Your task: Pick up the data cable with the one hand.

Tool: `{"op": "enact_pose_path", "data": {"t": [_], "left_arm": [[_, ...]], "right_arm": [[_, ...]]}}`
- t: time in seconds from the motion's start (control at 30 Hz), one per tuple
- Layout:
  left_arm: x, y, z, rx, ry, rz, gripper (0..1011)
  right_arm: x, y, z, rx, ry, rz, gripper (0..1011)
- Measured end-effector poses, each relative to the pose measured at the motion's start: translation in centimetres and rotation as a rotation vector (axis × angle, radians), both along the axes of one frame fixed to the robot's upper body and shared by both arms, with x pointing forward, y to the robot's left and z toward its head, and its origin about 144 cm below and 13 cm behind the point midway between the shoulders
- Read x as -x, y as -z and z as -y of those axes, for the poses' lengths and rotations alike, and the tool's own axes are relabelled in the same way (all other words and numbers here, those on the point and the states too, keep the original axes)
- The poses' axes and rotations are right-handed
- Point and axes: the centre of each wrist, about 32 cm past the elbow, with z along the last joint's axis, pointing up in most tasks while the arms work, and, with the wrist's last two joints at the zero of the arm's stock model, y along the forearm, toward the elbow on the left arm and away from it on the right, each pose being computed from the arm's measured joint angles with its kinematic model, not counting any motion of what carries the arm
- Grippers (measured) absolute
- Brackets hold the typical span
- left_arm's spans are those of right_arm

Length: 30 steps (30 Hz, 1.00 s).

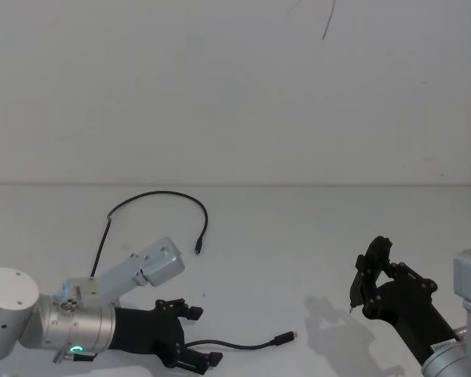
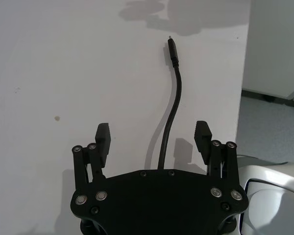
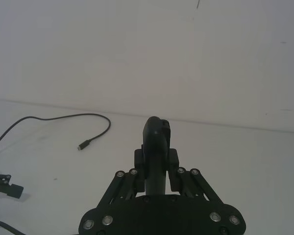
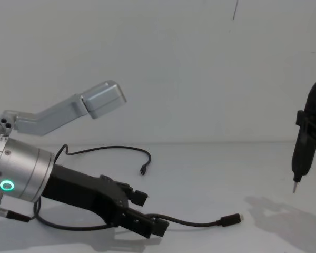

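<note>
Head view: the left gripper (image 1: 202, 335), the black two-jaw one on the silver arm with the green ring, lies low over the white table (image 1: 314, 228) at the near left, jaws apart. The data cable (image 1: 169, 193) arcs behind that arm to one plug lying free. Its other stretch comes out from between the two jaws and runs right to the second plug. The right gripper (image 1: 366, 276) hangs at the near right, well apart from the cord, its jaws nearly closed on a black object with a thin pointed tip.

Left wrist view: the cable (image 2: 178, 90) passes from under the palm out between the two fingers (image 2: 103, 136), touching neither, and ends beyond them in a plug with a silvery tip.

Right wrist view: the right gripper (image 3: 157, 147) points across the table, and the cable's arc (image 3: 63, 116) and its free plug lie far off to one side.

Chest view: from the side, the left gripper (image 4: 148, 213) sits close to the table surface. The cable (image 4: 200, 224) lies flat and runs from between the jaws toward the right-hand plug.

The step in hand looks like the grasp itself: the approach seems complete, with the cord bracketed but not yet clamped. The next move probably calls for bringing the jaws fully together, since the cord is thin, and then lifting. Being limp, the cable will likely sag and trail at both ends as it rises.
</note>
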Motion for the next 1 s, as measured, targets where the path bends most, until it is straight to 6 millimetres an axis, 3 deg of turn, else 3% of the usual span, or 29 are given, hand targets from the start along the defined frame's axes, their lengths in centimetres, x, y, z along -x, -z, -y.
{"op": "enact_pose_path", "data": {"t": [0.2, 1.0], "left_arm": [[0.01, 0.15, 0.15, -0.005, -0.003, -0.002, 916], [0.03, 0.37, 0.38, -0.014, -0.006, -0.006, 154]], "right_arm": [[0.00, 0.00, 0.00, 0.000, 0.000, 0.000, 263], [0.00, 0.00, 0.00, 0.000, 0.000, 0.000, 263]]}}
